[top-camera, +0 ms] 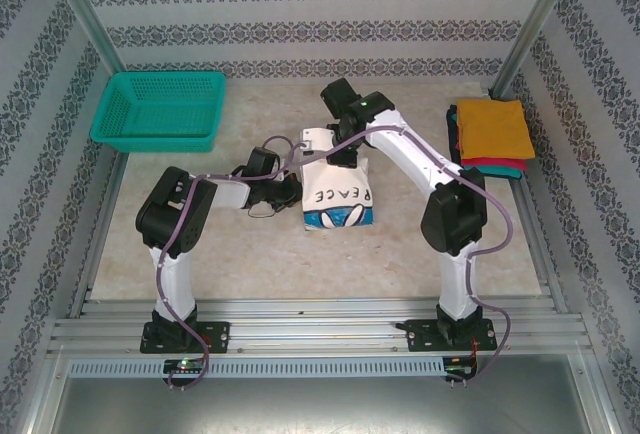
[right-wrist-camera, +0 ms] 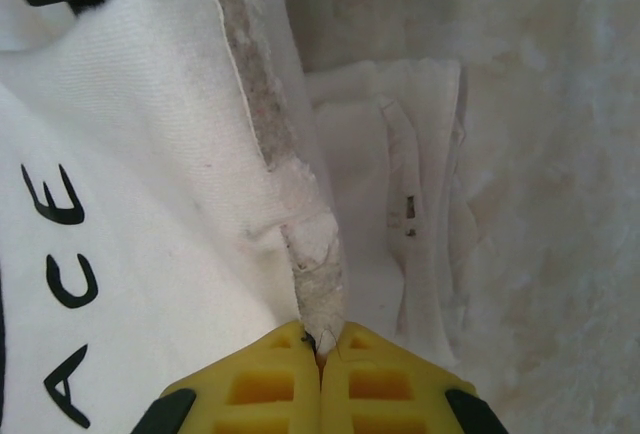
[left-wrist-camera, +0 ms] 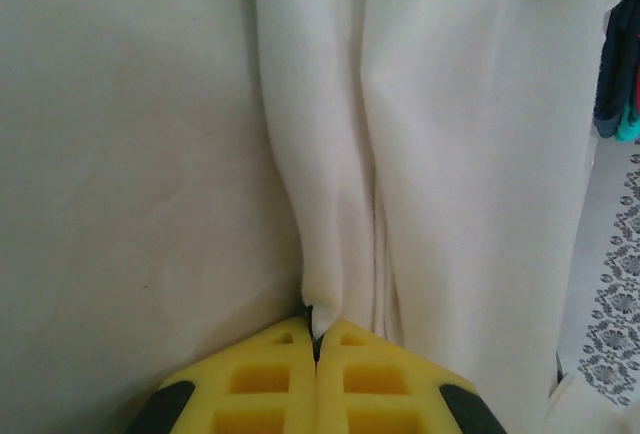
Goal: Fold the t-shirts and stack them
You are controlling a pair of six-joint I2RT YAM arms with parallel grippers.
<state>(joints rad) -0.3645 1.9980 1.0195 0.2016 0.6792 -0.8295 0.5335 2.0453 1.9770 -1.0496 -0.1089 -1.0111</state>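
Observation:
A white t-shirt (top-camera: 338, 199) with black "PEACE" lettering and a blue daisy print lies partly folded mid-table. My left gripper (top-camera: 291, 180) is at its left edge, shut on a pinch of white cloth (left-wrist-camera: 330, 284); its yellow fingertips (left-wrist-camera: 270, 374) meet with the fabric between them. My right gripper (top-camera: 345, 159) is at the shirt's far edge, shut on a grey-lined hem (right-wrist-camera: 318, 284) beside the lettering (right-wrist-camera: 65, 284). A stack of folded shirts, orange (top-camera: 493, 128) on top of red and teal, sits at the far right.
A teal plastic mesh basket (top-camera: 160, 109) stands at the far left corner. The table (top-camera: 260, 254) is pale marbled, ringed by patterned walls and metal posts. Bare surface lies in front of the shirt and between the arm bases.

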